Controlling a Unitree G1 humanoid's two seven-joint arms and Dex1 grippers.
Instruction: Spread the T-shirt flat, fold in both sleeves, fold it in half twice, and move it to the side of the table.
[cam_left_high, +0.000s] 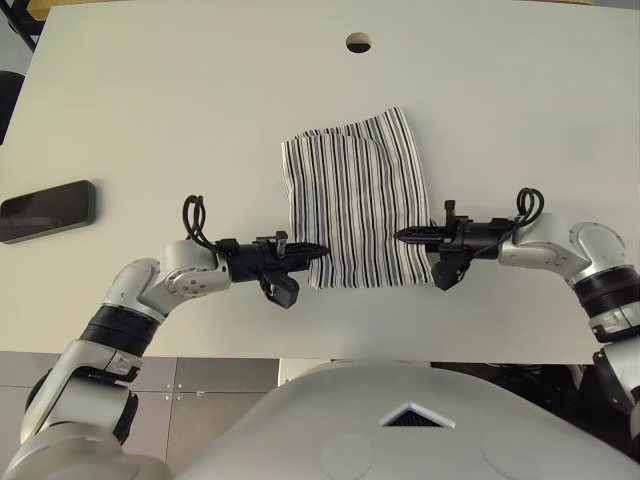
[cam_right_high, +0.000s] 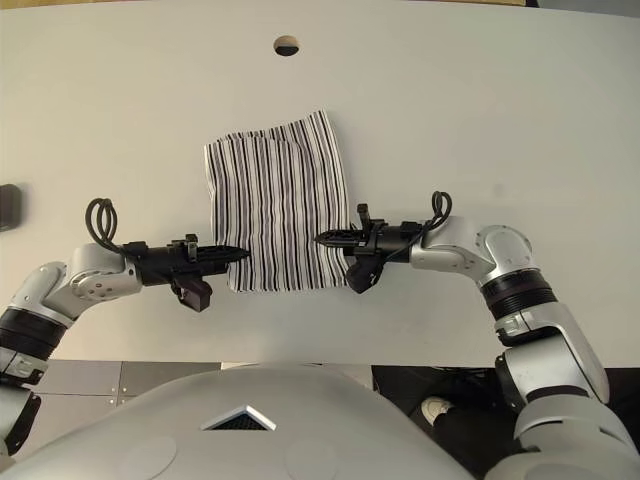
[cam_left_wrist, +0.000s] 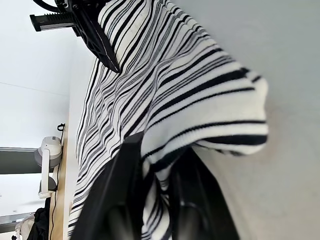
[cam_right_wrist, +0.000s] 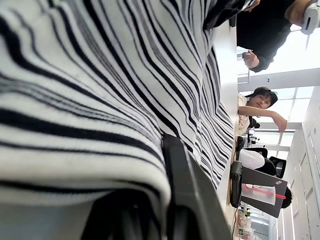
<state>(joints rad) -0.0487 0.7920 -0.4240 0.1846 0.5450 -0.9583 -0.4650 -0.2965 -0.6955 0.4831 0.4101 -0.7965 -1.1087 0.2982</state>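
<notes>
A black-and-white striped T-shirt lies folded into a rough rectangle on the white table, with a folded layer showing along its far edge. My left gripper is at the shirt's near left corner, shut on the fabric. In the left wrist view the cloth bunches between its black fingers. My right gripper reaches in from the right over the shirt's near right edge, shut on the cloth. Striped fabric drapes over its finger.
A flat black device lies at the table's left edge. A round cable hole sits in the table beyond the shirt. The table's front edge runs just below both grippers. Bare tabletop lies left and right of the shirt.
</notes>
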